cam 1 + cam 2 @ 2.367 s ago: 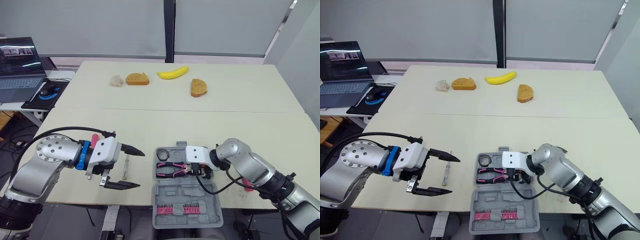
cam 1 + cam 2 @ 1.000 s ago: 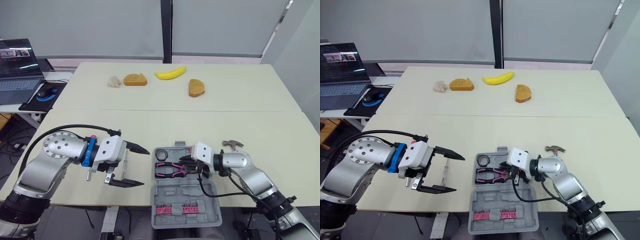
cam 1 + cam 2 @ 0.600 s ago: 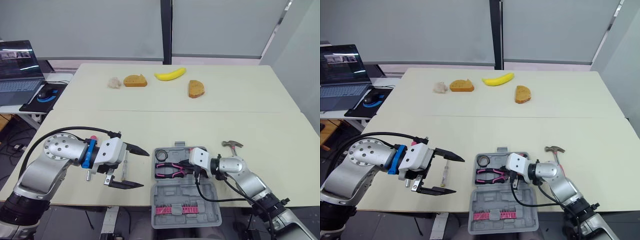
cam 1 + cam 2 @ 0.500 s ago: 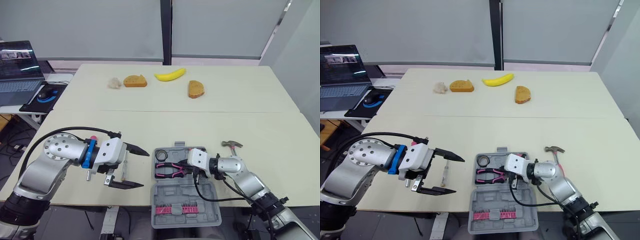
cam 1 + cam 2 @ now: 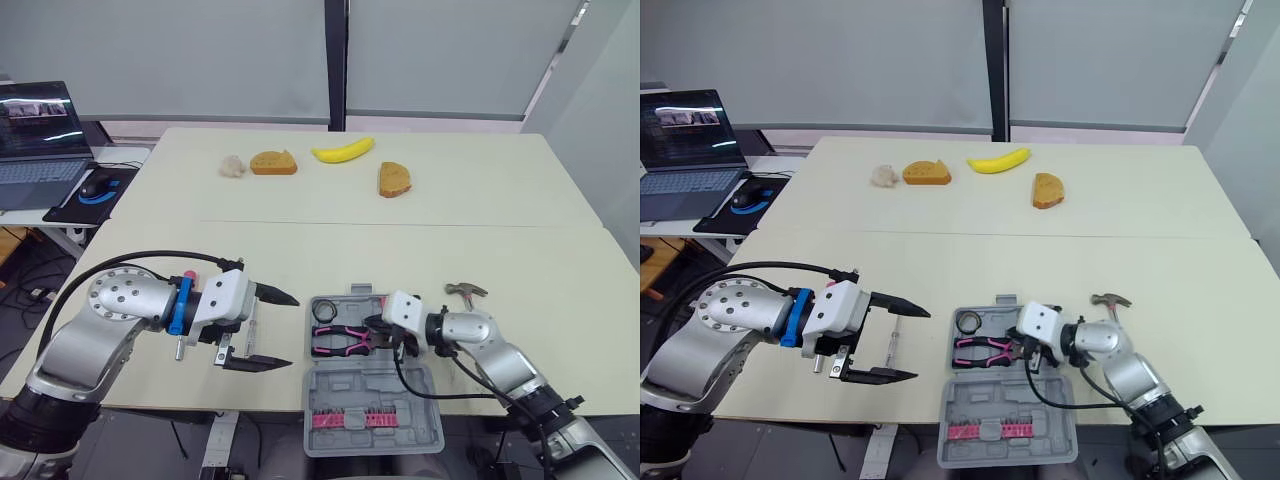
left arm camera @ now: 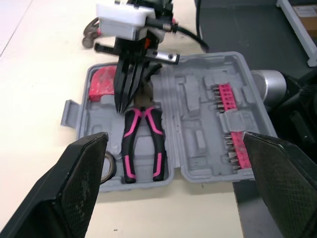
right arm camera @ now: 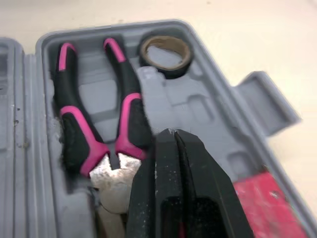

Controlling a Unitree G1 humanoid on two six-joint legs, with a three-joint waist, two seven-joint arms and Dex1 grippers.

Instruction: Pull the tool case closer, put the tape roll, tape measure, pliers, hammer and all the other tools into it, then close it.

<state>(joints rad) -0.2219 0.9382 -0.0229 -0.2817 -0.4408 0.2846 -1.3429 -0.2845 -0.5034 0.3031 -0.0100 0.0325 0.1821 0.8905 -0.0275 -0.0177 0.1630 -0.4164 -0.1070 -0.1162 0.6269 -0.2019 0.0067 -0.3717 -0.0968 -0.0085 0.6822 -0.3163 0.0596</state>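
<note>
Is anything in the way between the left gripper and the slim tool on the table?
Nothing visible. The slim tool lies on the table, seen between the fingers of the open left gripper, left of the tool case.

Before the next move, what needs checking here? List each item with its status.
1. Tool case open: ok.
2. Pliers, tape roll, tape measure in the case: ok.
3. Hammer in the case: not ok, it lies on the table beside it.
4. Screwdriver in the case: not ok, on the table by the left gripper.
5. Left gripper open: ok.
6. Right gripper clear of the case: not ok, shut, over the pliers.
</note>
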